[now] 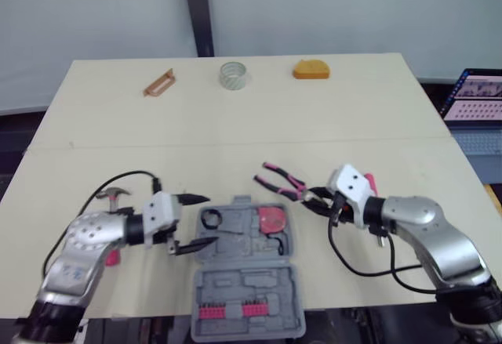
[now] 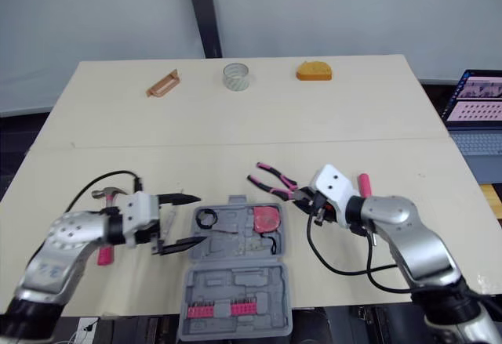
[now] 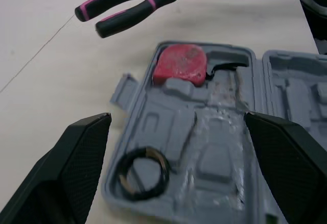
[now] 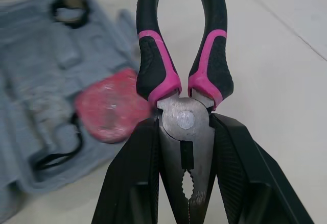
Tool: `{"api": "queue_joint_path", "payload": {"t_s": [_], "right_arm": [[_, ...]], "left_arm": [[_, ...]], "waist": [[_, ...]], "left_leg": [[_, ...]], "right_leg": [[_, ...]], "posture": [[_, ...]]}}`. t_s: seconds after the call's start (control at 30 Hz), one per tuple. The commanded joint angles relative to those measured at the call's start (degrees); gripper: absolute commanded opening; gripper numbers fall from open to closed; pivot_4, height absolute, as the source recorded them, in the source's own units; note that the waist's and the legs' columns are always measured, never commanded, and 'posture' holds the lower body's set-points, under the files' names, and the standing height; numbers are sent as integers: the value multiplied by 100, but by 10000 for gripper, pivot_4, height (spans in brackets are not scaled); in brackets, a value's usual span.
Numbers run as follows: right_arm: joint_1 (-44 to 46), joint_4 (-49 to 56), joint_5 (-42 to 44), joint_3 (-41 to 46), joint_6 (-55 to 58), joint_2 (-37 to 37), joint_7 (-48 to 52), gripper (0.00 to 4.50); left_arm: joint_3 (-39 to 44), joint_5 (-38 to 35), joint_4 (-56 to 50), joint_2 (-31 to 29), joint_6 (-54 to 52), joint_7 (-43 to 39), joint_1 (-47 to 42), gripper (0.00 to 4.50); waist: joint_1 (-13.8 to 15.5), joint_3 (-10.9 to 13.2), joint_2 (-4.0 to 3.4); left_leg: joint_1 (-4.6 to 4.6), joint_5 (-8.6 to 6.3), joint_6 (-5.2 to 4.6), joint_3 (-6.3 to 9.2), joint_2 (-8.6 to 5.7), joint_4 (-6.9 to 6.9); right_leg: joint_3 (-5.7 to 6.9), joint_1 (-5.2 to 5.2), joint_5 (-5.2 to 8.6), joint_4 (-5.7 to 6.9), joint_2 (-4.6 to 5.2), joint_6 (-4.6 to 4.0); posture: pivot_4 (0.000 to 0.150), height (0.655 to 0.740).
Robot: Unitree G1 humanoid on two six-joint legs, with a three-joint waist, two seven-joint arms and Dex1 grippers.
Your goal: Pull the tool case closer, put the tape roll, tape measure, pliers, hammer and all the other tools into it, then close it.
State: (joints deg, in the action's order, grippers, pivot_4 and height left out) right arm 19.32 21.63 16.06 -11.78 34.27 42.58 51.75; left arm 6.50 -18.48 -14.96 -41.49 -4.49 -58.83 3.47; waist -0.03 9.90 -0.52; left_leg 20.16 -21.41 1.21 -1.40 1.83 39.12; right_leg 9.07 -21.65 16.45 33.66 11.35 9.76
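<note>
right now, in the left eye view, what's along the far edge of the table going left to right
orange frame → pale tape roll → orange block

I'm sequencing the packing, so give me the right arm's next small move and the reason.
Probably carry the pliers leftward over the tool case and lower them into a free recess. The right gripper is clamped on their metal head, with the handles pointing past the far edge of the open case from just beside its right side. The tape measure and tape roll already sit inside.
</note>
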Motion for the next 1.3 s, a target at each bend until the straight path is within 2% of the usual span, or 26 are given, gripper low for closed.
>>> {"api": "queue_joint_path", "payload": {"t_s": [0.03, 0.23, 0.5, 0.83, 1.3], "right_arm": [[440, 421, 139, -425, 169, -27, 436, 9726], [1142, 542, -165, -1449, 587, -390, 489, 9726], [1419, 212, -815, -2325, 554, -667, 473, 9726], [1517, 23, -1218, -2607, 505, -820, 540, 9726], [1446, -194, -1446, -2675, 408, -1012, 634, 9726]], "left_arm": [[576, -242, -430, -106, 190, 5, 501, 45000], [1378, -352, -659, -56, 514, -111, 1719, 45000], [1682, -464, -727, 168, 679, -12, 2322, 45000], [1666, -447, -830, 206, 663, 85, 2561, 45000], [1672, -423, -736, 129, 603, 147, 2374, 45000]], "waist": [[-1, 2, 4], [0, 7, 12], [-12, 6, 15], [-6, 5, 16], [-16, 5, 16]], "left_leg": [[0, 0, 0, 0, 0, 0], [1, 0, 1, 3, 0, -1], [2, -1, 1, 3, 0, 1], [3, -1, 2, 3, 0, 0], [3, -1, 2, 2, 0, -1]], "right_leg": [[0, 0, 0, 0, 0, 0], [2, -1, 0, 0, 0, 0], [3, -2, 0, 0, 0, -1], [2, -4, 0, 1, 0, -1], [3, -6, 1, 2, 0, -2]], "posture": [[1500, 7400], [1500, 7400], [1500, 7400], [1500, 7400], [1500, 7400]]}}
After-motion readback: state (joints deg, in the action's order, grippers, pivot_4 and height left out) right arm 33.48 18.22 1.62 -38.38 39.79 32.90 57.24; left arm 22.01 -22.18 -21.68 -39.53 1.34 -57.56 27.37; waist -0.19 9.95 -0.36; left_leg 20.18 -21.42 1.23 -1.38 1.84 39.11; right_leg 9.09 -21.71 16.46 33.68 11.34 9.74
